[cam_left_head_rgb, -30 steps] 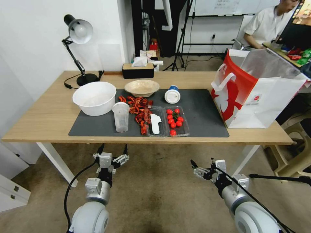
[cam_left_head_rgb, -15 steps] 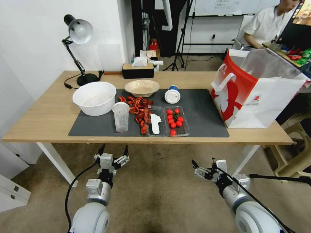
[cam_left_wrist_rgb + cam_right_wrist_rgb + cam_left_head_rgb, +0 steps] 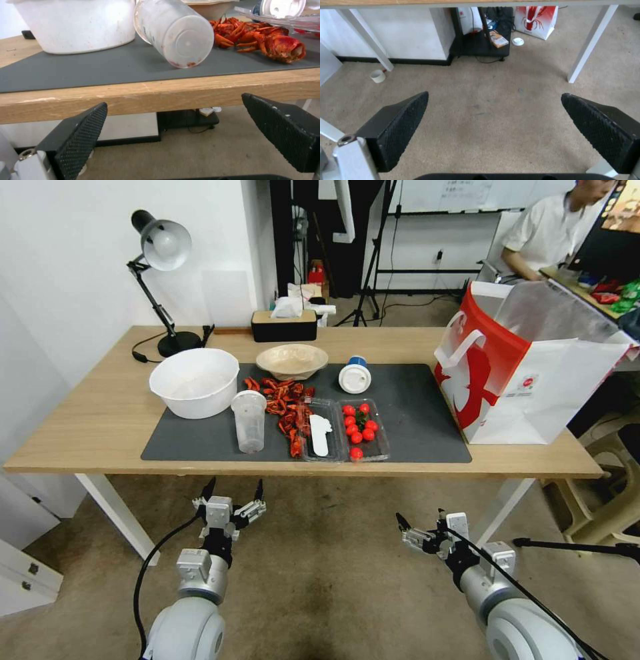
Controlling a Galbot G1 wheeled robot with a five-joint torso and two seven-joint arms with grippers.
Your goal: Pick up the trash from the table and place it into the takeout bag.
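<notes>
Both tools low over the carpet, short of the bench's (image 3: 100,400) near edge, nothing in either. Left tool (image 3: 232,492) spread wide, pointed at the bench front below the clear plastic cup (image 3: 249,421); right tool (image 3: 420,521) likewise wide open, pads (image 3: 401,125) apart over bare floor. On the dark grey mat (image 3: 420,413): clear plastic cup on its side near the front edge, red crayfish shells (image 3: 283,403) just beside it, shallow beige bowl (image 3: 292,360) behind, blue white-lidded cup (image 3: 355,375) to the right. Takeout bag (image 3: 533,373) upright at the bench's right end, mouth open.
</notes>
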